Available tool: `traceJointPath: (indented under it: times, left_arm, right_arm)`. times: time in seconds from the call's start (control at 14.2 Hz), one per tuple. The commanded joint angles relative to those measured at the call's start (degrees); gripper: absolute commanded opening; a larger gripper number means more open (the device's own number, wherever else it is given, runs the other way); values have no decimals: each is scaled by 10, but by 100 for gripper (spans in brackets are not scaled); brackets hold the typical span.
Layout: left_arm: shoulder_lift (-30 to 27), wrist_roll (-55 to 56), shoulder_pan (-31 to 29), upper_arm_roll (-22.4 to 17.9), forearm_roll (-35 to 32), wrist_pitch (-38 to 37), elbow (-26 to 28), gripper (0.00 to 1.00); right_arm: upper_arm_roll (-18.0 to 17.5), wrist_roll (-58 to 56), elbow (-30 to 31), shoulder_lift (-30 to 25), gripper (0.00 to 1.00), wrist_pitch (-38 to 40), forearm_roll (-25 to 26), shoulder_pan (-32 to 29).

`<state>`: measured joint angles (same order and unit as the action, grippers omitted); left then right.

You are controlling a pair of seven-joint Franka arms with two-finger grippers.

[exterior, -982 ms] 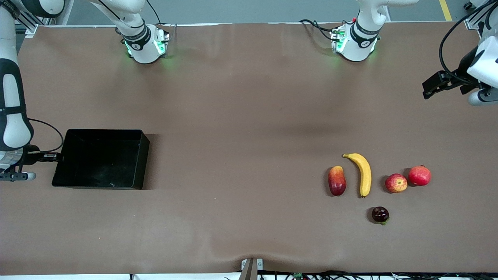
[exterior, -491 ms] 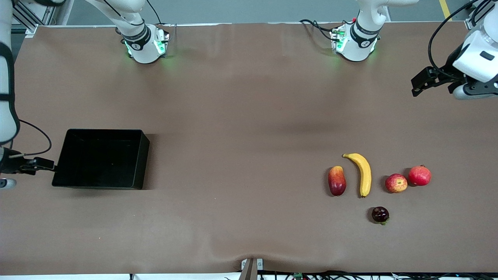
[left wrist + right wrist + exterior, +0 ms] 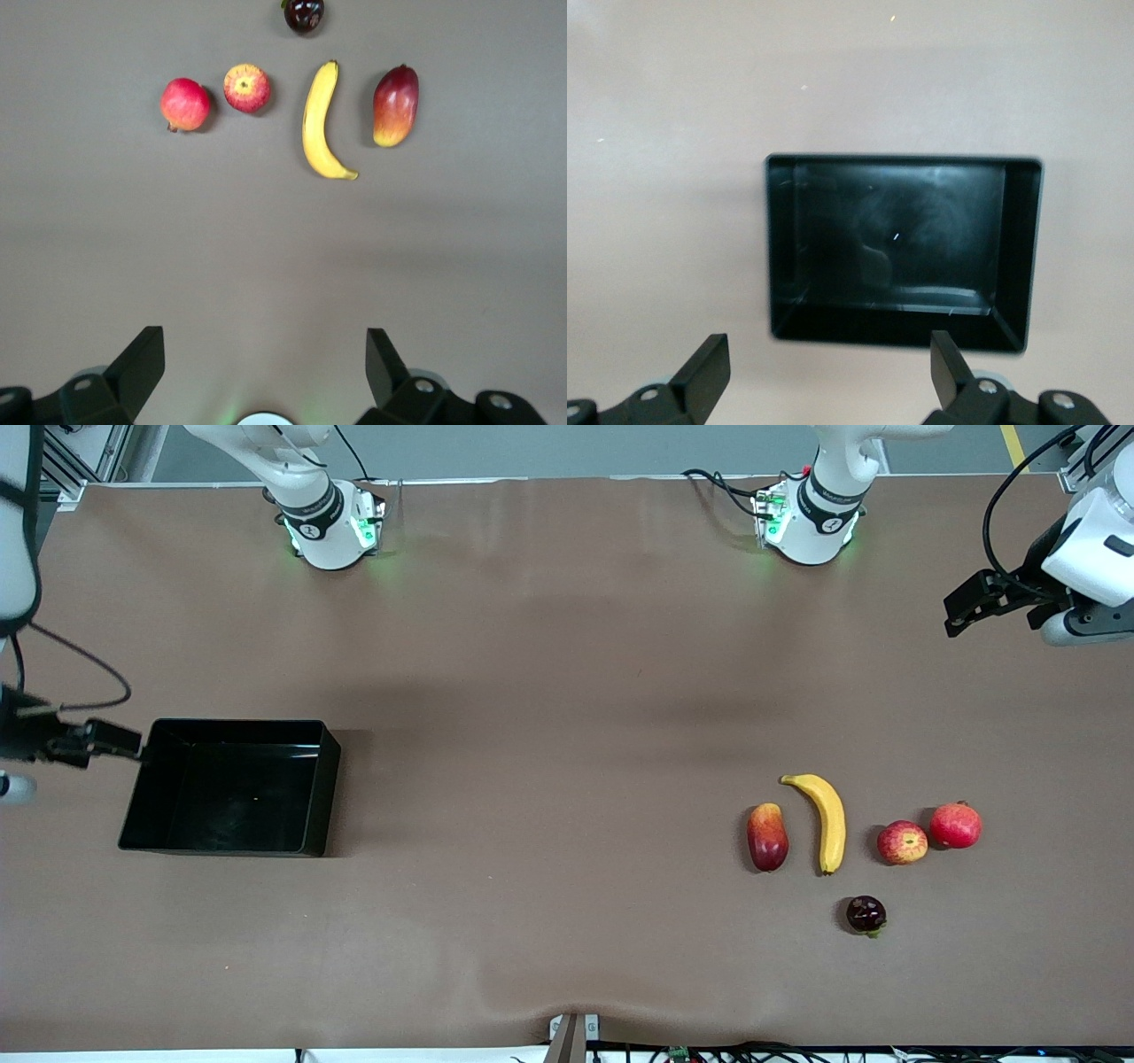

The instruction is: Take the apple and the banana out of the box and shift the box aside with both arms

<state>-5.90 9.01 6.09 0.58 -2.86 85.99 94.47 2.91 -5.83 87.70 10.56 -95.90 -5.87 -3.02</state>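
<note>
Front view: the box (image 3: pixel 232 786) is seen empty at the right arm's end of the table, and the right gripper (image 3: pixel 106 740) is now raised just beside the box's wall, clear of it. A second earlier this gripper was lower and closed on that wall; its jaws have since been spread wide and nothing is held. In the right wrist view the box (image 3: pixel 902 250) lies below and ahead of the spread fingertips (image 3: pixel 709 359), untouched.

The left gripper (image 3: pixel 966 607) is held in the air over bare table at the left arm's end, jaws wide and empty, with little shift over the last second. In the left wrist view the fruit lies well ahead of this gripper: the banana (image 3: pixel 321 119) and the apple (image 3: pixel 247 88) side by side, flanked by a mango (image 3: pixel 395 104) and a pinkish-red fruit (image 3: pixel 185 104), with a dark plum (image 3: pixel 303 13) farthest out.

On the table, the banana (image 3: pixel 827 821) and apple (image 3: pixel 902 842) rest well apart from the box. The release is judged to mark the last step as done: both fruits are out and the box is set aside.
</note>
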Motion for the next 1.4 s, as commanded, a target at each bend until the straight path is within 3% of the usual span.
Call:
traceJointPath:
  times: [0.0, 0.35, 0.77, 1.05, 1.33]
  left_arm:
    - [-17, -15, 0, 0, 6, -2, 8, 100]
    - [-46, -42, -34, 0, 14, 2, 31, 100]
    - [-36, -53, -53, 0, 29, 5, 23, 100]
    - [-1, -50, -51, 0, 30, 1, -27, 100]
    - [3, -45, -44, 6, 30, -1, -29, 100]
  right_arm:
    - [2, 71, 32, -62, 100, 37, 16, 29]
    - [-6, 139, 33, -113, 100, 107, 18, 44]
    - [-5, 137, 29, -132, 100, 109, 39, 40]
    - [-2, 130, 28, -130, 100, 108, 42, 37]
    - [-6, 129, 25, -130, 100, 107, 67, 43]
